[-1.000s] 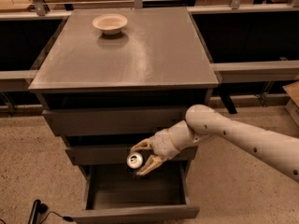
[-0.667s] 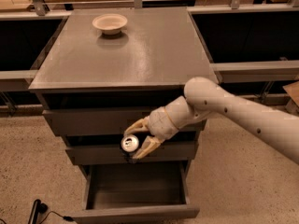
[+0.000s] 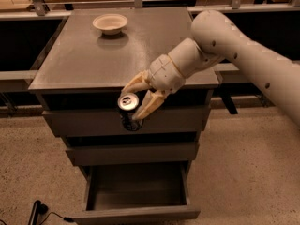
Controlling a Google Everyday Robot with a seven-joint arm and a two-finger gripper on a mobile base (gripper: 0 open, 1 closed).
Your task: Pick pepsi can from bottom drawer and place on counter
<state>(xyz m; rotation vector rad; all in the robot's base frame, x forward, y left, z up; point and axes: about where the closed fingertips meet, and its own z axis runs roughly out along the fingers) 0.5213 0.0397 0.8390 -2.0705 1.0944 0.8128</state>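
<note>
My gripper (image 3: 137, 99) is shut on the pepsi can (image 3: 129, 110), a dark blue can with a silver top. It holds the can upright in the air in front of the top drawer's panel, just below the counter's front edge. The counter (image 3: 93, 60) is the flat grey cabinet top. The bottom drawer (image 3: 136, 196) stands pulled out and its inside shows nothing in it. My arm reaches in from the upper right over the counter's right front corner.
A shallow beige bowl (image 3: 110, 23) sits at the back of the counter. Two shallower grey drawers (image 3: 131, 151) are closed above the open one. A black cable (image 3: 40, 210) lies on the speckled floor at lower left. Wooden tabletops run behind.
My gripper has lifted the can from in front of the middle drawer up and slightly left to just below the counter's edge. The arm has risen with it.
</note>
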